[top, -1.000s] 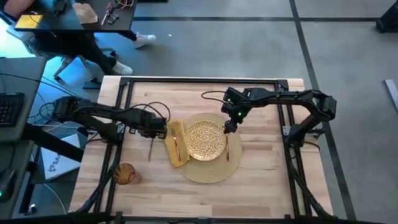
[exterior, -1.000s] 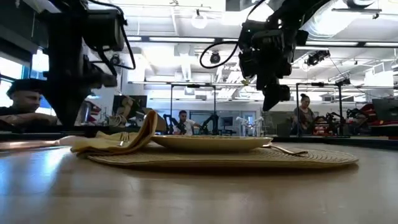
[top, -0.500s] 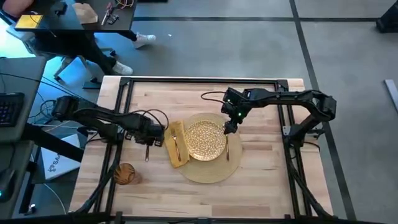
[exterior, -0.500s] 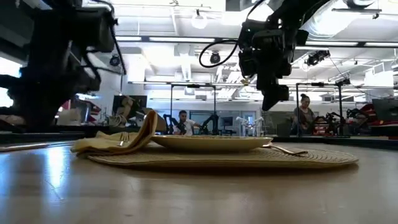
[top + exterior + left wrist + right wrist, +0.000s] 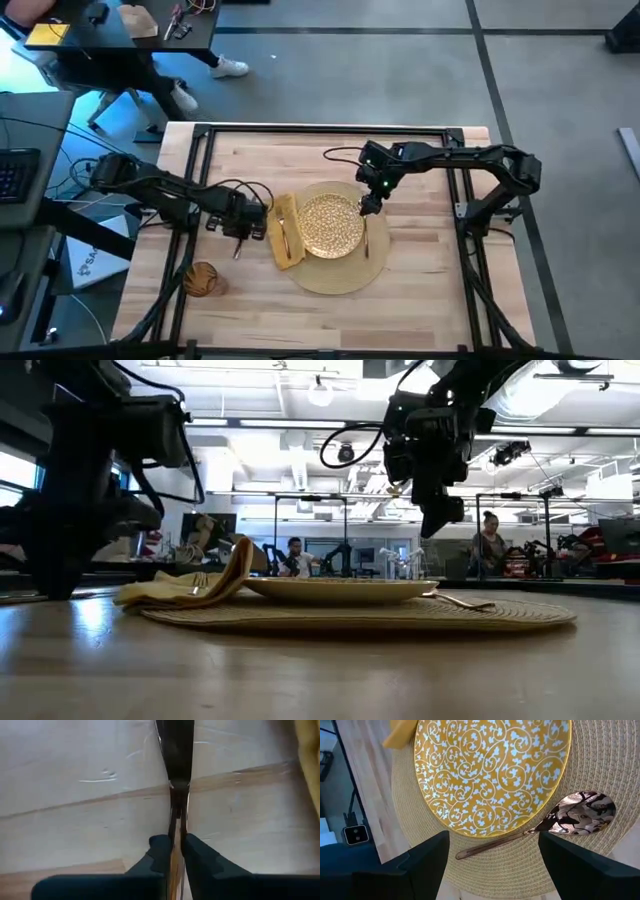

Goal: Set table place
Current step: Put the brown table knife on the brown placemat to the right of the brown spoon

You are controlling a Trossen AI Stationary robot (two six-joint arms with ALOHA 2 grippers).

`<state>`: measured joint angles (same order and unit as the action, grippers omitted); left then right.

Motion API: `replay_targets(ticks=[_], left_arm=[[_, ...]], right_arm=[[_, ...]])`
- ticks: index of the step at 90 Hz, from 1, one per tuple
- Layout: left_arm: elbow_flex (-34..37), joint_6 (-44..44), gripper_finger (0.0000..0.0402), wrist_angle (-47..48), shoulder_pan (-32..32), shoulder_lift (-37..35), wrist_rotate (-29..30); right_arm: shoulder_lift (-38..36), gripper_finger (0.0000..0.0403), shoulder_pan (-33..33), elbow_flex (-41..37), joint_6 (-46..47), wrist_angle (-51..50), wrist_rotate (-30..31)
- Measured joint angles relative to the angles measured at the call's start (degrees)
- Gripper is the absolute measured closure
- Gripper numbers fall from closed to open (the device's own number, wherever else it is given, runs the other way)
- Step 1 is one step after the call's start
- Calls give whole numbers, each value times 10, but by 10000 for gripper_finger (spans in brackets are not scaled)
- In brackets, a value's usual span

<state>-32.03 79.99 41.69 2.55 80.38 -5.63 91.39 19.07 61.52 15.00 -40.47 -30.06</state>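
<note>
Left wrist view is showing my left gripper (image 5: pixel 176 851) with its jaws pinched almost together on a slim knife (image 5: pixel 176 755) lying on the bare table (image 5: pixel 75 830), so I am judging the step in hand to be placing this piece of cutlery beside the napkin (image 5: pixel 283 231). In the high view that gripper (image 5: pixel 238 226) is sitting just left of the napkin, with the knife (image 5: pixel 238 247) poking out toward the near edge. Next I am expecting to line the knife up parallel to the napkin edge, rest it flat and then let go gently so it does not skid. My right gripper (image 5: pixel 492 862) is hovering with jaws spread wide and holding nothing, above the far right rim of the plate (image 5: pixel 331 226). The plate is carrying nothing and is resting on the mat (image 5: pixel 340 272), where a spoon (image 5: pixel 547 824) is lying just beside the plate. A fork (image 5: pixel 283 236) is resting on the napkin. The tumbler (image 5: pixel 201 279) is standing well apart at the near left, and I cannot tell whether anything is in it.
</note>
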Motion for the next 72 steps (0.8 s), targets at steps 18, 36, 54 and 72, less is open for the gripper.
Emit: replay_targets(ticks=[18, 36, 54, 72], left_arm=[[-22, -27, 399, 21, -1, -27, 78], [-27, -23, 399, 20, -3, -41, 92], [-28, -38, 400, 12, -11, -42, 105], [-28, -62, 401, 10, -24, -42, 111]], right_arm=[[0, 112, 0, 0, 0, 3, -2], [0, 112, 0, 0, 11, 26, -4], [-2, 112, 0, 0, 27, 50, -26], [-11, 112, 1, 28, 27, 57, -32]])
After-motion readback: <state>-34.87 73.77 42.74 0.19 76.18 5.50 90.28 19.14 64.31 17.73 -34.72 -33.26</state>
